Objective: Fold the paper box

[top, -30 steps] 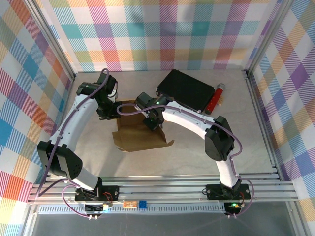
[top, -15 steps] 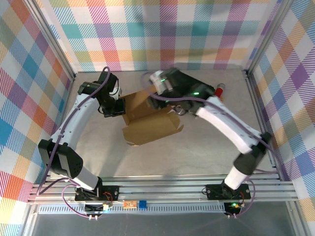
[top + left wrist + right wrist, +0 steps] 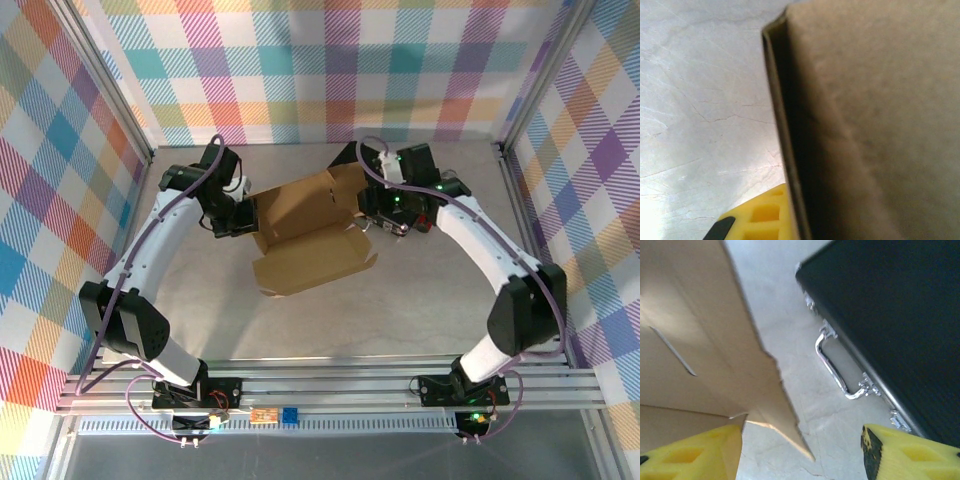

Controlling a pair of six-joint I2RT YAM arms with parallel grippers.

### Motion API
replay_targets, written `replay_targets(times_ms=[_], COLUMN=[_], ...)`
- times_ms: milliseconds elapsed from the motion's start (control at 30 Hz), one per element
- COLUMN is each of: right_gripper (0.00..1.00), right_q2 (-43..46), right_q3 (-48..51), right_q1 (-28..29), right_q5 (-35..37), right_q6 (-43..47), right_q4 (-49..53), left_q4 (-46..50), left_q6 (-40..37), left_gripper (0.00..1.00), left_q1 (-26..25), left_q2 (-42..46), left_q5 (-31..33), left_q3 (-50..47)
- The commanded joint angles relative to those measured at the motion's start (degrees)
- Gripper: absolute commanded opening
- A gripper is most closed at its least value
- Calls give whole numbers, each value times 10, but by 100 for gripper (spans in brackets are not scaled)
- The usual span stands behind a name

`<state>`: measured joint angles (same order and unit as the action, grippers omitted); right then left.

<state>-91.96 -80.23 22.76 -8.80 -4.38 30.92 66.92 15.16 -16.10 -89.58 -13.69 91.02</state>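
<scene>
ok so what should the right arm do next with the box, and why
Probably move the right gripper over to the nearest flap of the paper box and close on it. Its jaws stand open and empty between that flap and the black case, while the left gripper pinches the opposite edge.

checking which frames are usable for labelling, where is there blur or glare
Top external: sharp, evenly lit, the paper box casting a soft shadow on the table. Left wrist: the box is too close, out of focus, and the table glares white at bottom left. Right wrist: slightly blurred, the black case and its handle soft-edged.
</scene>
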Motion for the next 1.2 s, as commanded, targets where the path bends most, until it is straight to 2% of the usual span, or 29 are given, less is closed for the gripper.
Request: replay_targets(times_ms=[0,200,467,600,933,1167], right_gripper=[63,55,33,24,10,7], right_q2=[-18,-58,-72,-77,-20,-30], right_q3=[-36,-80,-106,-110,-62,-85], right_q1=[-3,-2,5,20,94,200], right_q5=[-40,-41,-36,-4,209,376], right_q6=[50,46,44,35,-15,52], right_q4=[-9,-4,6,14,-9,15], left_q4=[0,5,5,0,-3,-8], left_q6=[-11,-11,-9,-5,4,8], left_gripper=[0,0,0,0,0,0], left_q1=[-4,-4,-4,-4,-2,-1], left_q2=[-2,-1,1,-2,-9,-14], left_q5=[-23,-26,-28,-35,-39,-45], left_q3=[22,24,21,22,24,24])
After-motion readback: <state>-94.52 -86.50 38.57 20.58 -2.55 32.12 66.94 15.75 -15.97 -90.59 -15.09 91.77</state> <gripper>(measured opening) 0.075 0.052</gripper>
